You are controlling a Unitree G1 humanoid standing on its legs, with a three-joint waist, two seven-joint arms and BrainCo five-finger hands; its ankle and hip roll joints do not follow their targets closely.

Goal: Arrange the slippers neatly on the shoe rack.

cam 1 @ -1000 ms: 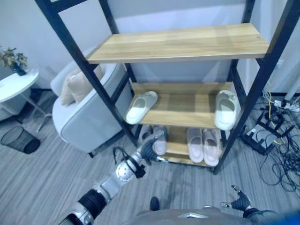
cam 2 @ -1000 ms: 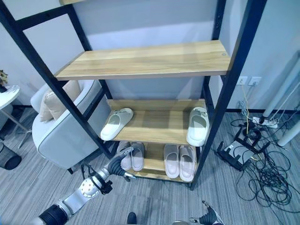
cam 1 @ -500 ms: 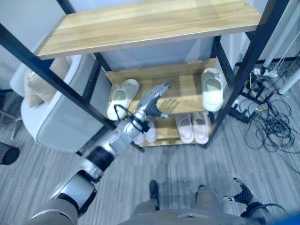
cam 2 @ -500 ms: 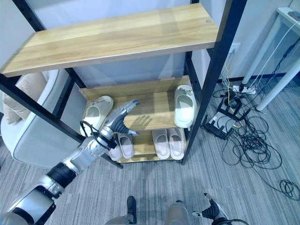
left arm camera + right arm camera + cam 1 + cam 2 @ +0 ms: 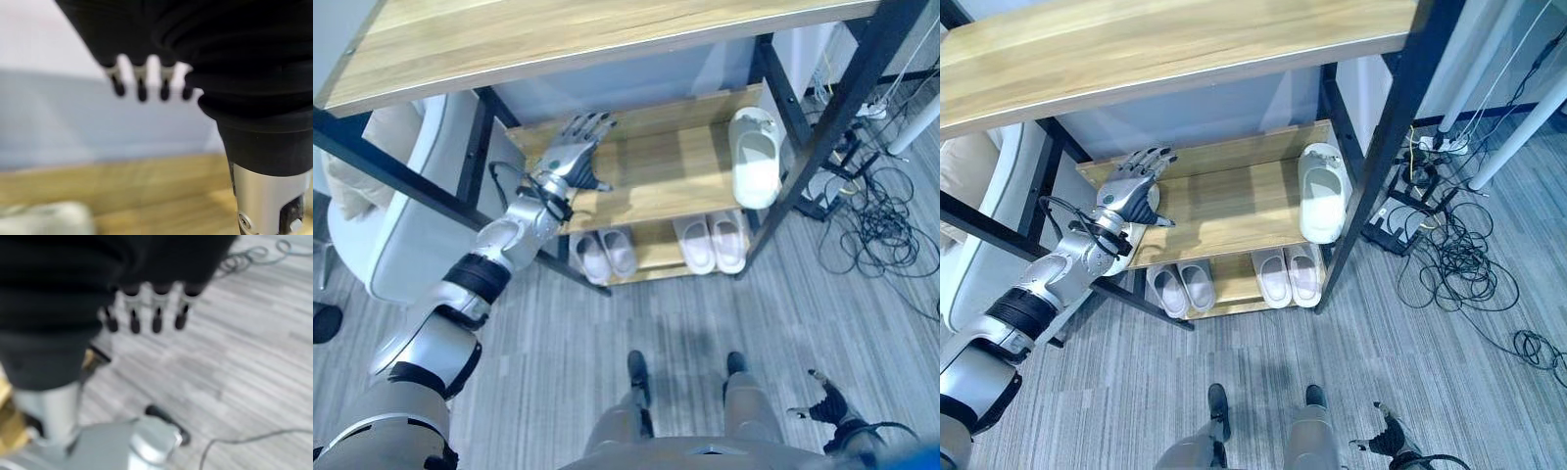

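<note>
Left hand spread flat, smooth white slipper, wooden shelf

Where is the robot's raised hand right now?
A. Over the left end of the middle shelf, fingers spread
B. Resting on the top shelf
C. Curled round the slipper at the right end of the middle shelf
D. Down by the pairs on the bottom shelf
A: the left hand hovers open over the left end of the middle shelf, apart from the white slipper at the right end.
</note>
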